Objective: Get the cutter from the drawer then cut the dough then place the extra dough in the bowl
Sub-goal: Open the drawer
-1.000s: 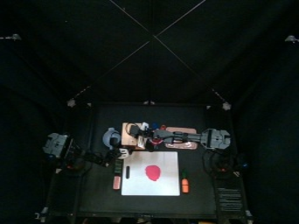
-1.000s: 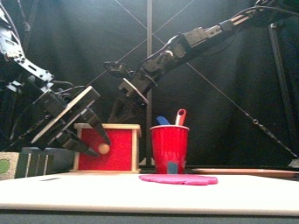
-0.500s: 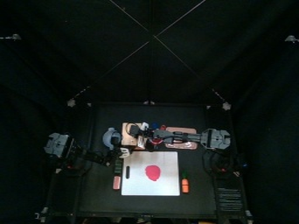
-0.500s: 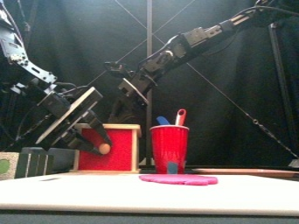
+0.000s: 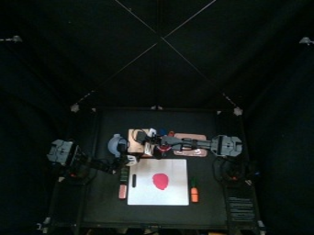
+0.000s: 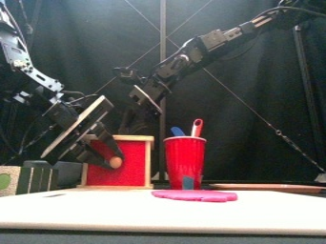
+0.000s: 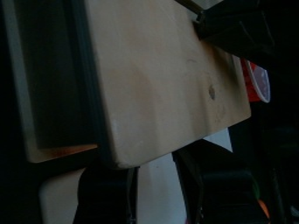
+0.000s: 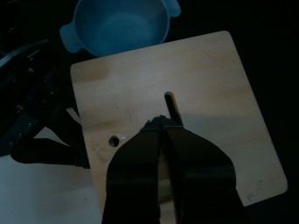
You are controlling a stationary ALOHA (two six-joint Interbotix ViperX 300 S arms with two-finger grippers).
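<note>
The pale wooden box (image 6: 118,140) with its red drawer front (image 6: 128,172) stands behind the white cutting board (image 5: 138,195). A flat red dough disc (image 5: 160,183) lies on the board. My left gripper (image 6: 105,152) hovers at the drawer's small knob (image 6: 112,162), open, with the board showing between its fingers (image 7: 107,188). My right gripper (image 8: 163,124) is shut, its tips resting on the box top (image 8: 222,96) just below the slot. The blue-grey bowl (image 8: 117,26) sits left of the box. No cutter is in sight.
A red cup (image 6: 185,160) with a blue and a red toy knife stands right of the box, behind the dough. Two small orange things lie by the board, one to its left (image 5: 121,191) and one on its right edge (image 5: 194,194).
My left gripper has crept slightly right and up at the drawer front. The right gripper, box and knob have stayed where they were.
</note>
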